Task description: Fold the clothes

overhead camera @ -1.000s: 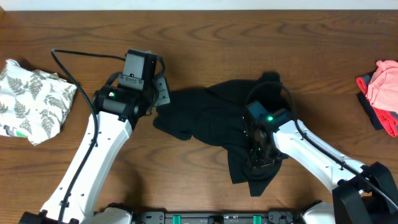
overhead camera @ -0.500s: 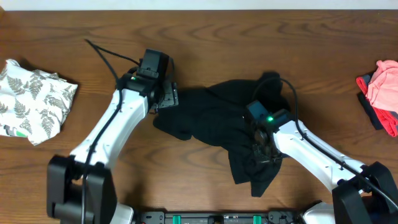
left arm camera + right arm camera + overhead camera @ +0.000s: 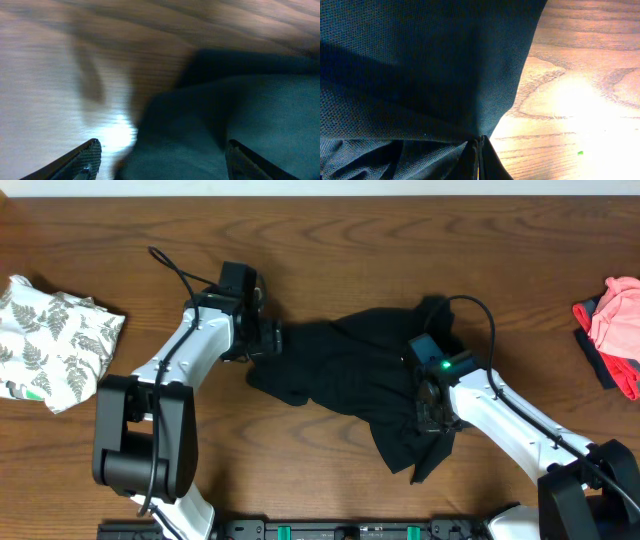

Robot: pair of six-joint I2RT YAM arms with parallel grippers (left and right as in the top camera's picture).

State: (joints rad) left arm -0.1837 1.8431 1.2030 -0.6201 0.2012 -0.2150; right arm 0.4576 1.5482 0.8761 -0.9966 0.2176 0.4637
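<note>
black garment [image 3: 330,375], fern-print cloth [image 3: 50,345] (white), pink piece [image 3: 620,320]

Crumpled black garment [image 3: 340,385] at centre, fern-print cloth [image 3: 55,345] left, pink pieces [image 3: 615,328] right

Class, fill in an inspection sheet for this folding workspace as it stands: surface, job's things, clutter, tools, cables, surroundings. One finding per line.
Surface: brown wooden table, grain showing.
Job's things: crumpled black fabric garment at centre; bunched white fern-print cloth at left edge; pink garment over a black red-trimmed piece at right edge.
Clutter: nothing seen.
Tools: left tool open at the black garment's left edge; right tool shut on its lower right fabric.
Cables: black cable loops above left arm; second black cable arcs over right arm.
Surroundings: pale strip beyond the table's far edge.
</note>
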